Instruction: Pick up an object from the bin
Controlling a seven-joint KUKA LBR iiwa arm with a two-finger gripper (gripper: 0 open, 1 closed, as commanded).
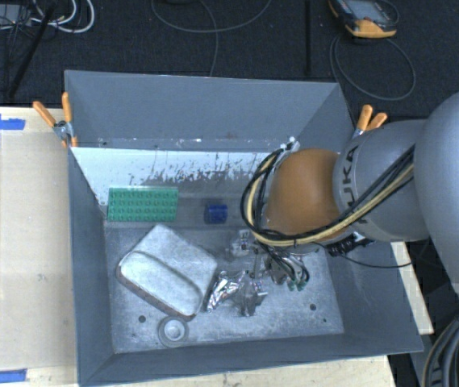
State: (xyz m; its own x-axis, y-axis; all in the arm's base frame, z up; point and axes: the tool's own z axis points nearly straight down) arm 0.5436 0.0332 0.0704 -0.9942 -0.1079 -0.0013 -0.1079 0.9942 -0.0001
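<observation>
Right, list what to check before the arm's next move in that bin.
1. End effector low inside the bin, away from its walls: ok.
2. Crumpled foil piece lies just to the end effector's left in the camera view: ok.
3. Foil piece actually gripped: cannot tell.
4. Grey flat case clear of the foil piece: cannot tell, they lie very close.
5. Green studded plate and blue block by the back wall, out of the way: ok.

Silver-grey arm [423, 176] with black lettering, orange-brown wrist cover [306, 188], looped black and yellow cables [255, 200].
</observation>
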